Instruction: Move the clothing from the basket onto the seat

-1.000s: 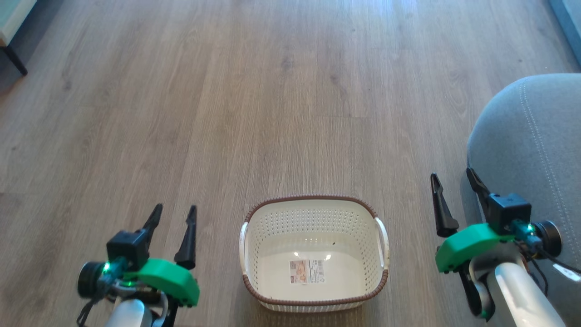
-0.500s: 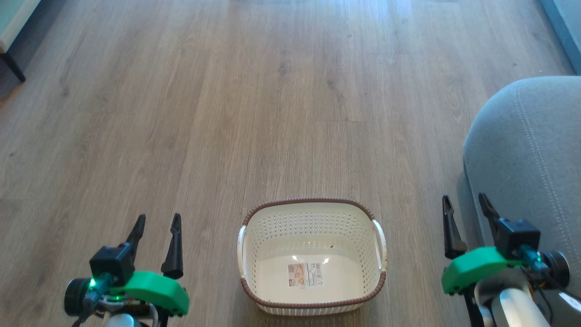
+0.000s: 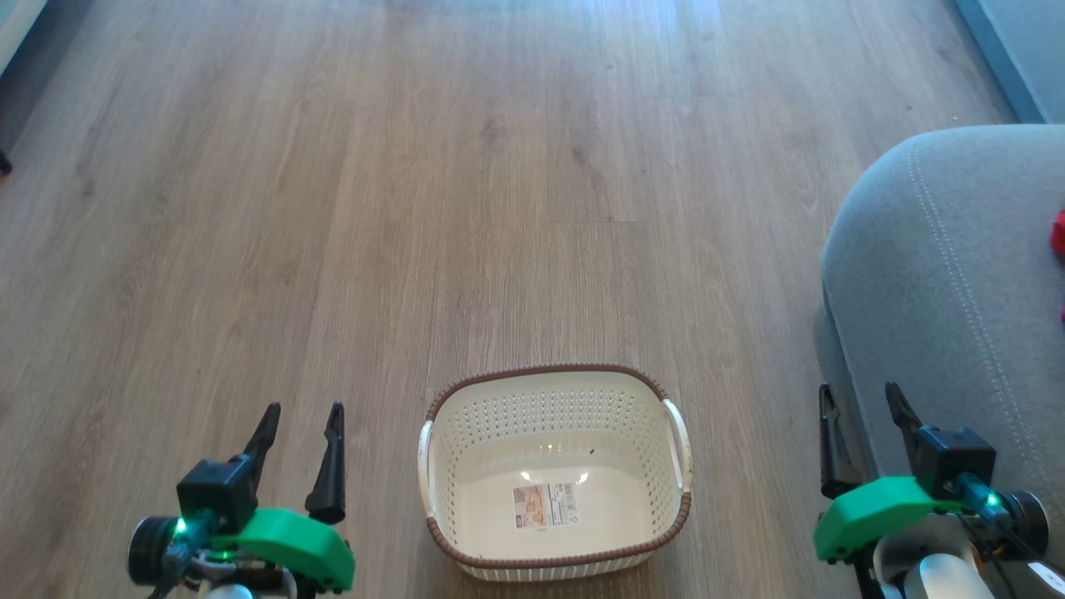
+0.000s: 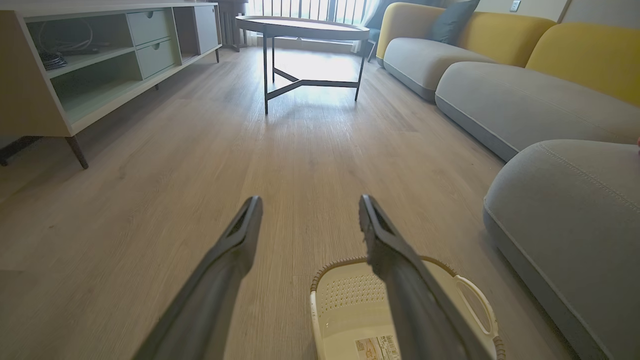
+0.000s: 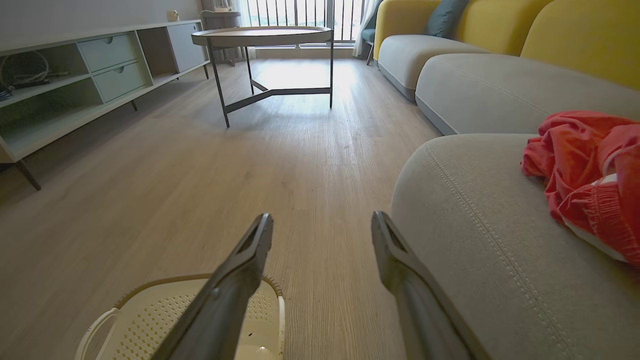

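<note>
Now, clothing [image 5: 585, 170]: a crumpled red heap with a white-edged cuff, lying on top of the seat and well apart from the basket. Seen from the robot's head, only a red sliver shows at the far 3 o'clock edge.
Basket [image 3: 545, 368]: cream with a brown rim, standing on the wooden floor [image 3: 499, 208] at 6 o'clock, between the two arms. It holds no garment; a paper label [image 3: 545, 505] lies on its bottom.
Seat [image 3: 940, 274]: a big grey cushion at 3 o'clock with a rounded corner. Its line of pale stitching [image 3: 948, 258] runs roughly 12 to 6.
Left end effector [image 3: 304, 409]: released, fingers spread, grasping nothing. It is at 7 o'clock, near the basket's 9 o'clock handle, pointing to 12.
Right end effector [image 3: 858, 389]: released, fingers spread, grasping nothing. It is at 5 o'clock, just beside the seat's near edge, pointing to 12; whether it touches the cushion I cannot tell.
Key relation: the clothing lies toward about 2 o'clock from the right end effector, up on the cushion. The right arm is much nearer, since the basket sits between the left arm and the seat.
Clothing's axis: bunched, with no clear long axis or heading.
Basket's axis: long side runs 9 to 3, a handle at each end.
Judgement: the transfer is not yet done, so a reach to the clothing is still needed.
</note>
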Controlling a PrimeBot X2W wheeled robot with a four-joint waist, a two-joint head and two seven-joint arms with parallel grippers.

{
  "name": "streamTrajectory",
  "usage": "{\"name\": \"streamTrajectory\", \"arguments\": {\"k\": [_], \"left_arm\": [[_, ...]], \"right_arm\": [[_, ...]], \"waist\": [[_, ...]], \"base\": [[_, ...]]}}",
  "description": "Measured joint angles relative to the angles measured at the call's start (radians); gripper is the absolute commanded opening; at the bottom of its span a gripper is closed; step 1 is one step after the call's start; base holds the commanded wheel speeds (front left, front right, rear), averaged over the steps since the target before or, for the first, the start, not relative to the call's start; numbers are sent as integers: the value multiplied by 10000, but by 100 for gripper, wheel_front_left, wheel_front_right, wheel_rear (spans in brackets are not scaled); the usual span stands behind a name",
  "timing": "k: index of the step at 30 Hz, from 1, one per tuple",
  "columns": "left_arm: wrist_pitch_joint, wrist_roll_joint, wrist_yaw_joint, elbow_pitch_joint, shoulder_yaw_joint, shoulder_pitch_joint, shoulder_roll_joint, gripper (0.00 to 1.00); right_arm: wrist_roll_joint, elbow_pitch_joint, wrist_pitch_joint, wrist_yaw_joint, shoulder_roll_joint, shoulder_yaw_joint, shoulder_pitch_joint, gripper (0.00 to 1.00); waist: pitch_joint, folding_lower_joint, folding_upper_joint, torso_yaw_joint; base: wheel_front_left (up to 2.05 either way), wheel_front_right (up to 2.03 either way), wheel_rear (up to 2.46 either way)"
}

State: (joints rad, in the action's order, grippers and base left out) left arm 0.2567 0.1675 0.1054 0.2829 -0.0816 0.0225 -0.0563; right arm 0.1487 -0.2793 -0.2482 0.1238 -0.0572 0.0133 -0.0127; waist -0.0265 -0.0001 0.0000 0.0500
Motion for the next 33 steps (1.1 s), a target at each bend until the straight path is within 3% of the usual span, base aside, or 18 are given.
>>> {"name": "streamTrajectory", "arguments": {"k": [28,29,33], "left_arm": [[0,-69,186,132,244,11,54,100],[0,-75,184,194,244,12,54,0],[-4,-75,184,838,215,304,61,0]], "right_arm": [[4,-12,0,0,77,-71,0,100],[4,-67,4,0,79,-65,1,0],[6,-723,17,0,107,-44,194,0]], "waist": [[95,0,-1,-145],[96,0,0,-145],[99,0,-1,-147]], "base": [[0,0,0],[0,0,0],[0,0,0]]}}
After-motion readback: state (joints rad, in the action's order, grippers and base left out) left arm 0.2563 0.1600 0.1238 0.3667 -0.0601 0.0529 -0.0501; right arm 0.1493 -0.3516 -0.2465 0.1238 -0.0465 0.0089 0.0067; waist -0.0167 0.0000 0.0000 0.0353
